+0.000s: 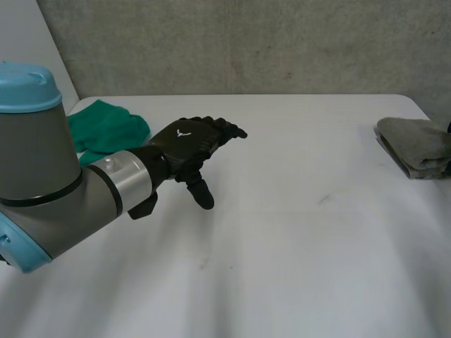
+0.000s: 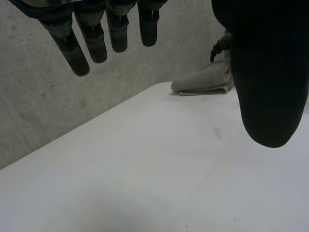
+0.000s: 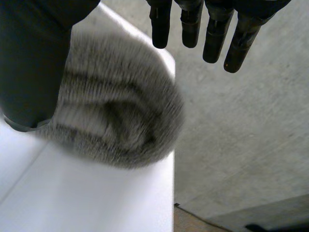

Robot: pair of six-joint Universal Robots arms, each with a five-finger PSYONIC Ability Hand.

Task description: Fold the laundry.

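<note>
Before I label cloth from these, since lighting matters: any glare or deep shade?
Head view: even light, no glare on the white table; green cloth and folded grey towel read plainly. Left wrist view: left hand near-black against the table. Right wrist view: right hand equally dark, towel evenly lit.

- The head view looks down from behind the left arm [image 1: 63,176], across the table [image 1: 296,246] toward the wall [image 1: 246,42].
- The left wrist view looks low along the left hand [image 2: 265,72], facing the grey towel [image 2: 203,79], which the head view shares.
- The right wrist view looks past the right hand [image 3: 29,58], close above that towel at the table's edge.
</note>
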